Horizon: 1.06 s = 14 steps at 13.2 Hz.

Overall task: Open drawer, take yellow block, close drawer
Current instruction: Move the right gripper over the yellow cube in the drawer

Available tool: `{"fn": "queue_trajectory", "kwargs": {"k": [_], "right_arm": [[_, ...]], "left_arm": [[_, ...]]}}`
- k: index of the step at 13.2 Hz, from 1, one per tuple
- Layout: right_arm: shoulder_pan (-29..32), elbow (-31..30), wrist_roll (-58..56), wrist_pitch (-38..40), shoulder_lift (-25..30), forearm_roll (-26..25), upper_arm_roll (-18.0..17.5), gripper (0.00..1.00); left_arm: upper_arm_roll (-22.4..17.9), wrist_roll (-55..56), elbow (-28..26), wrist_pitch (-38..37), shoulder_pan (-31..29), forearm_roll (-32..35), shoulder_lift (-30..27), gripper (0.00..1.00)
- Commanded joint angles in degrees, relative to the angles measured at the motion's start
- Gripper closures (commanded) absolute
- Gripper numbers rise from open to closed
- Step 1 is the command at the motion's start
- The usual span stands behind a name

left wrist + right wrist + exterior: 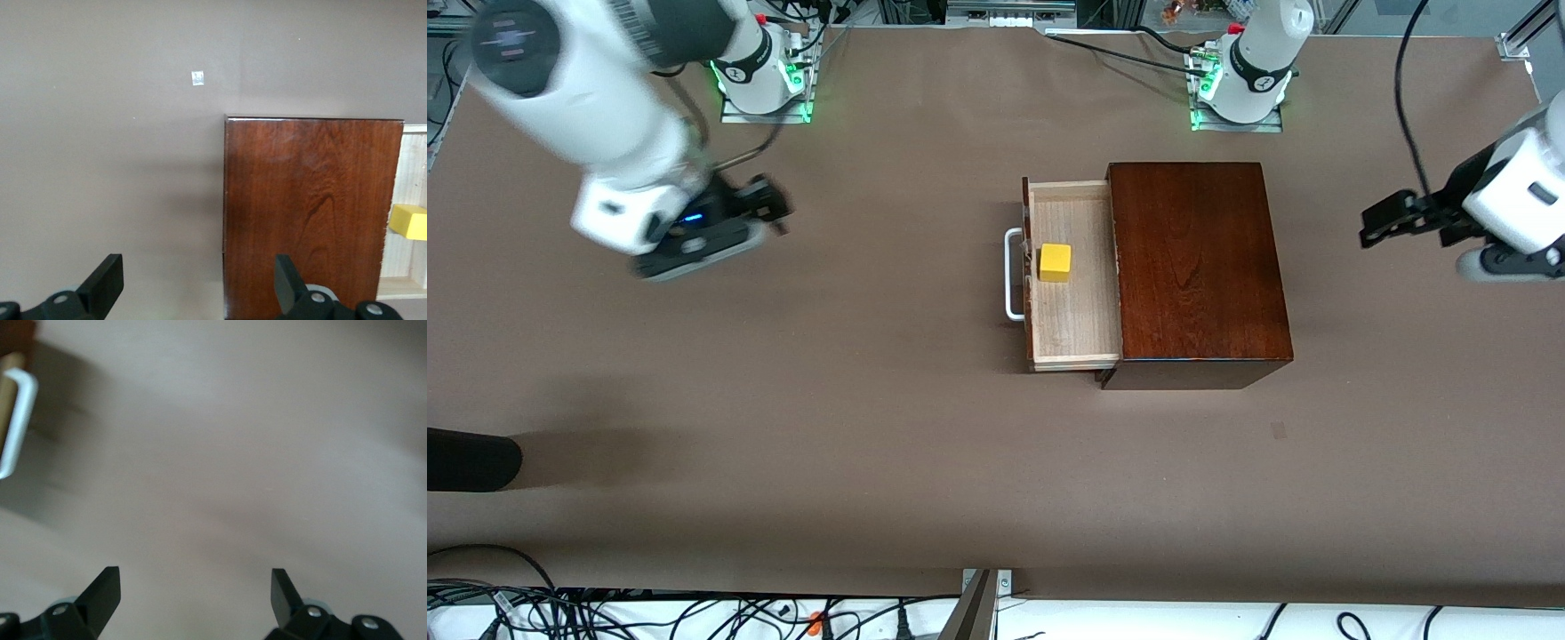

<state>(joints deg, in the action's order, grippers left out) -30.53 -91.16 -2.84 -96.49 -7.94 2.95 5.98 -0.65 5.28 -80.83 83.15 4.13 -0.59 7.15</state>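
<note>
The drawer [1076, 311] stands pulled out of the dark wooden box [1196, 267], its white handle [1012, 276] toward the right arm's end of the table. The yellow block [1055, 262] sits in the drawer close to its front. My right gripper [774, 206] hangs open and empty over bare table, well away from the handle; the right wrist view has the handle [19, 420] at its edge and the gripper [195, 587] empty. My left gripper [1378, 222] is open over the table beside the box. In the left wrist view the left gripper [198, 273], box [310, 213] and yellow block [410, 221] show.
A dark rounded object [471, 460] lies at the table's edge toward the right arm's end, near the front camera. Cables [605, 613] run along the front edge. A small pale mark [197, 78] is on the brown table.
</note>
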Motion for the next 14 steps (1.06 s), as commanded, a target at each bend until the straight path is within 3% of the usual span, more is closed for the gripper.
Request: {"fn": "queue_trajectory", "kwargs": {"k": [1,4,9,12,14], "right_arm": [[-5.0,1.1,0.0,0.0,-2.3,0.6,-2.2,0.0],[-11.9,2.3,0.0,-7.1,-6.8,0.3,-3.1,0.0],[-18.2,15.9,-2.8,-8.3,-20.2,-0.2,-3.3,0.0],[-19.8,26.6,-14.4,-8.1,-29.2,-0.2,-3.3,0.0],[-21.5,28.1,-18.2,-8.5,-31.0,-0.3,-3.3,0.0]], "left_arm": [[-1.6,-2.1,-7.8,4.8,1.1,-1.2,-5.0,0.0],[-1.3,-4.5,-7.0,4.8,0.7,-1.3,-4.9,0.0],[-1.4,-8.7,-7.0,4.4,0.5,-1.2,-4.8,0.0],[-1.1,-8.5,-6.8,4.3,0.6,-1.3,-4.9,0.0],[-1.1,-8.4,-6.5,4.1,0.6,-1.3,-4.9,0.0]]}}
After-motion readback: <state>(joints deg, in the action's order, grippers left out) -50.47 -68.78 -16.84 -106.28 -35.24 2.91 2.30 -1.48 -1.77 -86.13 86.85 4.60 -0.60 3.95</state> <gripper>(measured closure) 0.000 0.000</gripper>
